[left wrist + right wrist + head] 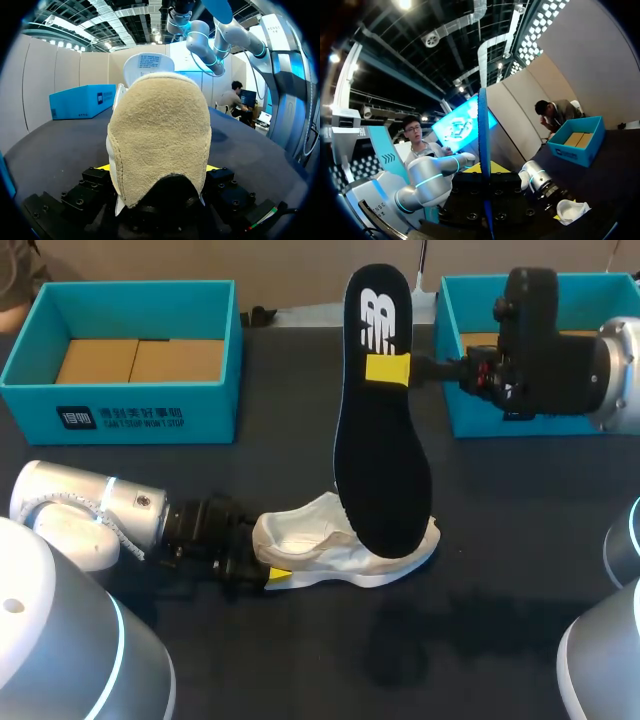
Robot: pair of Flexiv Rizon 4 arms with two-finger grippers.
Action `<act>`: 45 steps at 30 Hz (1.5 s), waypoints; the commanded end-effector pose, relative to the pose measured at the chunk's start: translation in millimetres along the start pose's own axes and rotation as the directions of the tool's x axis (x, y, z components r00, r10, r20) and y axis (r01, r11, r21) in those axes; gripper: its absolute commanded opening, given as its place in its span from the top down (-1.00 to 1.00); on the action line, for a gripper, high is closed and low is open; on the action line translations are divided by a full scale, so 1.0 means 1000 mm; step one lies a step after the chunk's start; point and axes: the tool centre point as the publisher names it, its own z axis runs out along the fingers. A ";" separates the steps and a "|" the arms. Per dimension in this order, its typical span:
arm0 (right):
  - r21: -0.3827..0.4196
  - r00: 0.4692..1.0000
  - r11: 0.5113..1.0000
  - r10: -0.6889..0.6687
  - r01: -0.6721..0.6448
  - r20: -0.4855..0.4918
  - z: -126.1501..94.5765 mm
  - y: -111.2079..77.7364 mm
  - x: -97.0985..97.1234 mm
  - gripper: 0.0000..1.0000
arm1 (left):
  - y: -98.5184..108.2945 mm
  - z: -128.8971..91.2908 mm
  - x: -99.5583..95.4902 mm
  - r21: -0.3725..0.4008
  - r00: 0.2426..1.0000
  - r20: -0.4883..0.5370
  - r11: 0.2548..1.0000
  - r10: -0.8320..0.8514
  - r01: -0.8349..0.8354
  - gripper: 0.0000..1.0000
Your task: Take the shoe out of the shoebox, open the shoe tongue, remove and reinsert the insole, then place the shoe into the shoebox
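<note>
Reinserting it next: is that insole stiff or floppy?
Probably fairly stiff: the insole, pinched near one end by the right gripper, stands almost straight. Edge-on it looks thin, so it is likely light and may bend if pushed against the shoe.

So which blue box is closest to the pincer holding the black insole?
The right blue box: the right pincer, gripping the black insole, hangs beside it. The left blue box is across the table.

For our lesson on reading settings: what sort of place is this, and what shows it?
Probably a robot test or demo bench: on a dark table the left gripper grips a white shoe, the right gripper holds up its insole, and two teal shoeboxes stand behind.
</note>
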 end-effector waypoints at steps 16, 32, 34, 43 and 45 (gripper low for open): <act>-0.006 1.000 1.000 0.000 0.000 0.007 0.004 -0.001 0.003 1.00 | -0.008 -0.031 -0.006 -0.140 1.000 0.017 0.990 -0.016 0.018 -1.00; -0.006 1.000 1.000 0.000 0.000 0.007 0.004 -0.001 0.003 1.00 | -0.015 -0.031 -0.008 -0.220 1.000 0.007 0.976 0.001 0.001 -1.00; -0.006 1.000 1.000 0.000 0.000 0.007 0.004 -0.001 0.003 1.00 | -0.020 -0.033 -0.009 -0.263 1.000 0.006 0.965 0.012 -0.010 -1.00; -0.006 1.000 1.000 0.000 0.000 0.007 0.004 -0.001 0.003 1.00 | -0.031 -0.036 -0.009 -0.451 0.999 0.012 0.892 0.038 -0.028 -1.00; -0.006 1.000 1.000 0.000 0.000 0.007 0.004 -0.001 0.003 1.00 | -0.032 -0.038 -0.009 -0.508 1.000 0.012 0.861 0.027 -0.017 -1.00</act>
